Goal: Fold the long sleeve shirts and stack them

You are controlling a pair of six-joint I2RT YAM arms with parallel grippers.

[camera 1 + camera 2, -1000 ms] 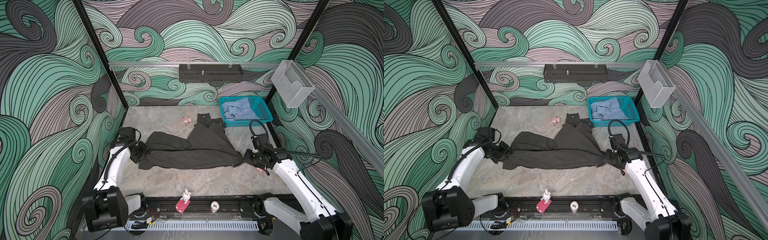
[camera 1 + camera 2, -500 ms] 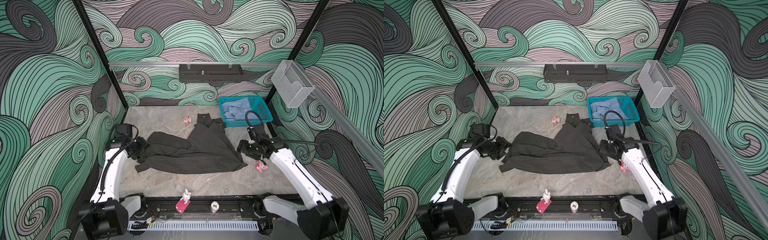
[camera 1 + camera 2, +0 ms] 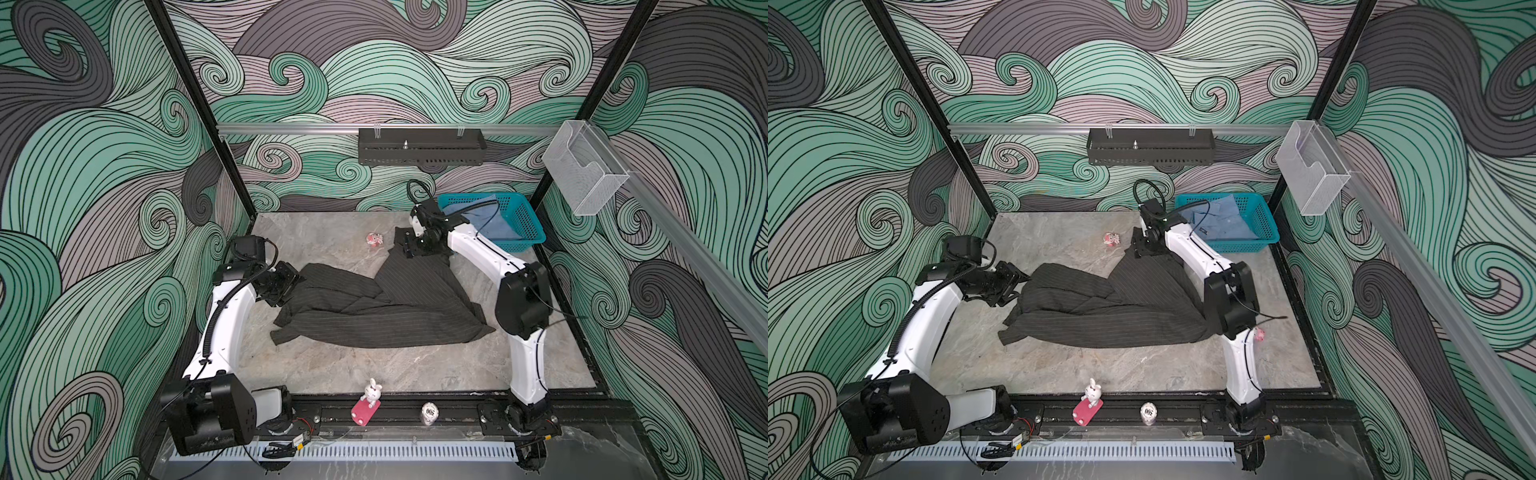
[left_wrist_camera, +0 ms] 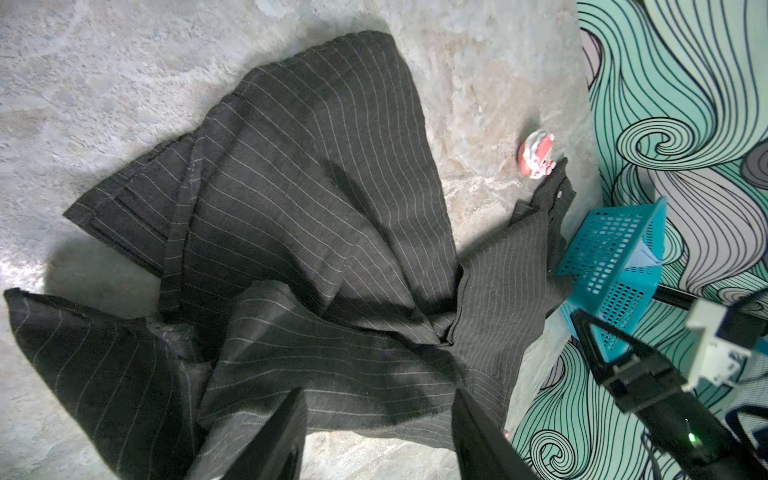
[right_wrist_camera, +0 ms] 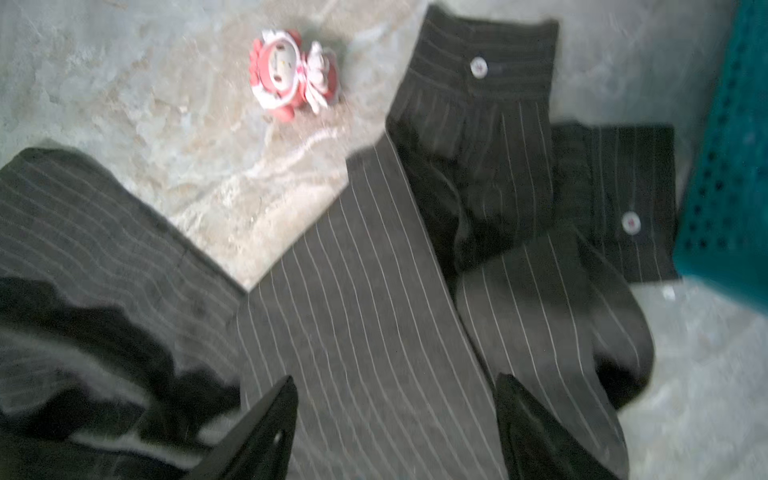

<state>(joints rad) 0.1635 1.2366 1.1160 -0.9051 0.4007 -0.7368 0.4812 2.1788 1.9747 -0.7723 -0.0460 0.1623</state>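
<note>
Where the charcoal shirt [image 3: 374, 316] sprawls, the left pincer [image 3: 293, 284] borders its edge.

Both arms look alike: glossy white shells on the long links, chunky black housings at the joints. The left arm [image 3: 226, 328] has a ribbed black conduit [image 3: 209, 332] strapped along its side, and its base block [image 3: 905, 411] is dotted with small holes. A thin black cable [image 3: 408, 191] curls in a loop off the right arm [image 3: 482, 253]. The left gripper [image 3: 289, 279] and right gripper [image 3: 409, 248] are black throughout, with wedge-shaped fingers [image 5: 266, 432].
</note>
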